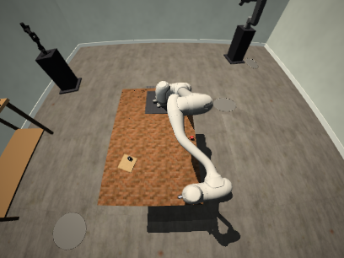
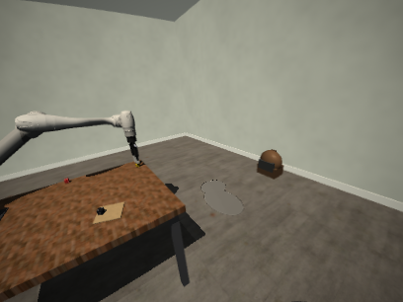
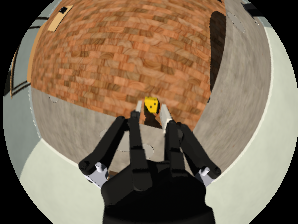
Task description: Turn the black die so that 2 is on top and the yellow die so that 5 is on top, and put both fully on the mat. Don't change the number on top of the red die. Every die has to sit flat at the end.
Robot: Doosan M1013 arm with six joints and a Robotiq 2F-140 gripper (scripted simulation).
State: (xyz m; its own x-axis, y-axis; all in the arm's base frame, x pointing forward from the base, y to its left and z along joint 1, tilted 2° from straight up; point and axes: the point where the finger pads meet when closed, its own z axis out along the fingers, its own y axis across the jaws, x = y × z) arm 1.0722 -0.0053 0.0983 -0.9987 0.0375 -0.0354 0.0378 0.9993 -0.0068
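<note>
Reaching across the upper left in the exterior view, the smooth, rounded, off-white arm (image 1: 179, 126) (image 2: 74, 121) is carried above a tabletop (image 1: 143, 139) (image 2: 54, 237) (image 3: 110, 55) patterned with mottled, orange-brown blocks like small bricks. The small red die (image 1: 192, 137) (image 2: 66, 181) is seen near the tabletop's far edge, well apart from the mat. Farther right, the black die (image 1: 130, 158) (image 2: 101, 211) (image 3: 63, 10) is placed at one side of the flat, pale tan, four-cornered mat (image 1: 126, 164) (image 2: 115, 212) (image 3: 57, 22); whether its base is wholly supported there cannot be told, and its top number is too small to be read. Near the table's far corner, the glossy yellow die (image 2: 137, 165) (image 3: 151, 105) is found off the mat, its cube shape marked with dark pips. The black, jointed gripper (image 2: 138, 162) (image 3: 151, 108) is pointed down over it, with its slim, pale-tipped fingers parted on either side and gaps left beside the die. At far right, a rounded brown object (image 2: 271, 160) is set on the grey, wood-grained floor (image 1: 274, 169) (image 2: 296, 237) (image 3: 240, 90).
</note>
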